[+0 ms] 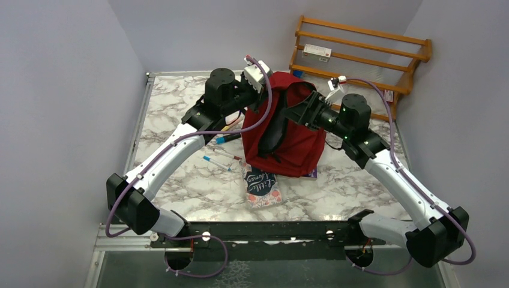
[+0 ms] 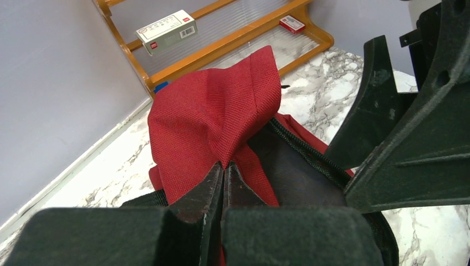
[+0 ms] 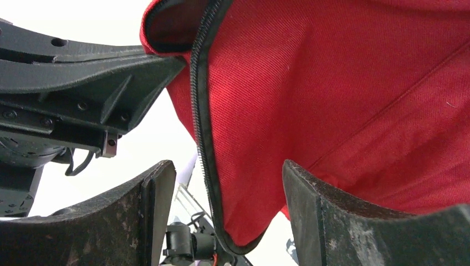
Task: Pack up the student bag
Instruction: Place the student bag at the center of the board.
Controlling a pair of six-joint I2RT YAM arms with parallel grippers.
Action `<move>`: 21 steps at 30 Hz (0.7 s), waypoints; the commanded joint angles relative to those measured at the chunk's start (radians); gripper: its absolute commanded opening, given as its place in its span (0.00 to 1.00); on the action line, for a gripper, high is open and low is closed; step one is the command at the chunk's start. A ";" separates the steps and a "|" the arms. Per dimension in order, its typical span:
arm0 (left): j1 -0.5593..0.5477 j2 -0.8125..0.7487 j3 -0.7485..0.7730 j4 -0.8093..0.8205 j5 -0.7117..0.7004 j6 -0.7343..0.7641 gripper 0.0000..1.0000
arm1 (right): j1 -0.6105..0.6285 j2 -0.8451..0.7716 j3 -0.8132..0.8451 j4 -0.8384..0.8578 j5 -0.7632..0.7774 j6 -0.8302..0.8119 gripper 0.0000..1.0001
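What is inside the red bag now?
Through the open top of the student bag, only dark lining shows. Folded red fabric covers the rest, so any contents cannot be seen.

Matt woven-cloth student bag (image 1: 288,138), glossy marbled tabletop (image 1: 168,96)

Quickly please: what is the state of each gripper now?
Left gripper: closed, pinching the red fabric of the bag.
Right gripper: open; the bag's zipper edge hangs between the jaws, not gripped.
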 commanded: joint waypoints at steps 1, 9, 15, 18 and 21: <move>-0.008 0.000 0.026 0.034 0.031 -0.004 0.00 | 0.025 0.044 0.052 0.041 0.031 -0.019 0.75; -0.008 0.010 0.026 0.024 0.009 0.004 0.00 | 0.031 0.043 0.014 -0.035 0.238 -0.119 0.48; -0.007 0.029 0.037 -0.001 -0.136 -0.014 0.00 | 0.031 -0.039 -0.044 -0.033 0.301 -0.147 0.12; -0.004 0.043 0.051 -0.004 -0.190 -0.036 0.00 | 0.031 -0.082 -0.068 -0.044 0.331 -0.146 0.01; 0.003 0.063 0.073 -0.016 -0.231 -0.067 0.00 | 0.031 -0.113 -0.078 -0.095 0.383 -0.145 0.01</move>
